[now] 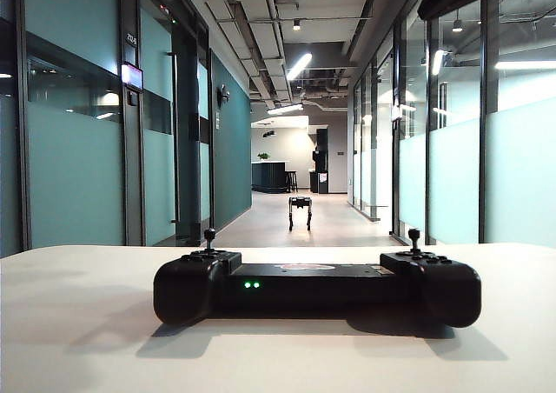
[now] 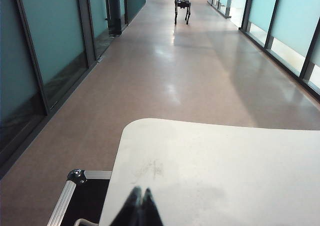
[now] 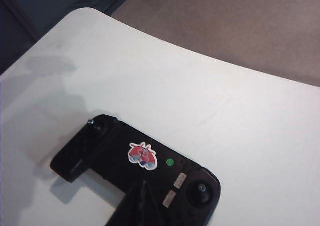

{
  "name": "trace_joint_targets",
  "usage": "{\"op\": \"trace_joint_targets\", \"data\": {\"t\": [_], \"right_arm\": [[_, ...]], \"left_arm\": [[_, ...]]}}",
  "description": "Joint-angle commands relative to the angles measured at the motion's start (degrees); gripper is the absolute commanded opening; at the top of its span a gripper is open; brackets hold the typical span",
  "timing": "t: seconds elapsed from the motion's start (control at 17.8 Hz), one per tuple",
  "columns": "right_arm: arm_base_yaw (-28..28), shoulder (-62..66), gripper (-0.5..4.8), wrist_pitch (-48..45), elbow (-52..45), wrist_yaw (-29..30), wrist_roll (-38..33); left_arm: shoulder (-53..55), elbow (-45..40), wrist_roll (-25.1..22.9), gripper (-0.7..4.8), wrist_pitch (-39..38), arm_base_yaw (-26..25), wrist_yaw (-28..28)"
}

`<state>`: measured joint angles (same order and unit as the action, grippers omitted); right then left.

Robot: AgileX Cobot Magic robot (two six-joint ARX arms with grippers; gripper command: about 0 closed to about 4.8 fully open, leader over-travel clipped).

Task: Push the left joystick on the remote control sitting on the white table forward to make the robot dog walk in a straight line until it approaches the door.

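While the remote control (image 1: 317,289) lies flat near the front middle of the white table (image 1: 78,323), with its left joystick (image 1: 209,237) standing upright and untouched, you can see the robot dog (image 1: 300,211) standing far down the corridor on all four legs. Your right gripper (image 3: 143,188) hangs high above the table, its fingers pressed together on nothing. Your left gripper (image 2: 139,195) sits over the table's corner, well apart from the controller, fingers likewise closed and empty.
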<state>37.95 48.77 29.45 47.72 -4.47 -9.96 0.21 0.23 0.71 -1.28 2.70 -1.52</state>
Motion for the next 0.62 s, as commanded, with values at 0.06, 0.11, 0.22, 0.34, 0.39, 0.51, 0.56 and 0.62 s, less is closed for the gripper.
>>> {"op": "trace_joint_targets", "data": {"t": [0.06,0.11,0.22,0.34,0.39,0.51,0.56,0.62], "right_arm": [[0.2,0.7,-0.01,-1.1,0.0,-0.7,0.1],[0.2,1.0,-0.01,-1.8,-0.6,-0.8,0.2],[-0.6,0.7,-0.01,-8.7,-3.9,-2.0,0.2],[-2.2,0.0,-0.01,-17.1,-8.1,-3.3,0.2],[-3.0,-0.6,-0.01,-19.4,-9.8,-3.4,0.1],[-4.6,-2.7,-0.01,-20.8,-13.1,-3.4,0.1],[-5.6,-4.1,-0.01,-20.9,-14.6,-3.4,0.1],[-7.1,-6.0,-0.01,-21.2,-16.5,-3.4,0.1]], "left_arm": [[0.0,0.2,-0.2,-0.05,0.3,0.0,0.2],[0.0,0.2,-0.2,-0.05,0.3,0.0,0.2],[0.0,0.2,-0.2,-0.05,0.3,0.0,0.2],[0.0,0.2,-0.2,-0.05,0.3,0.0,0.2],[0.0,0.2,-0.3,-0.05,0.2,0.0,0.2],[0.0,0.2,-0.2,-0.05,0.2,0.0,0.2],[0.0,0.2,-0.2,-0.05,0.2,0.0,0.2],[0.0,0.2,-0.2,-0.05,0.2,0.0,0.2]]}}
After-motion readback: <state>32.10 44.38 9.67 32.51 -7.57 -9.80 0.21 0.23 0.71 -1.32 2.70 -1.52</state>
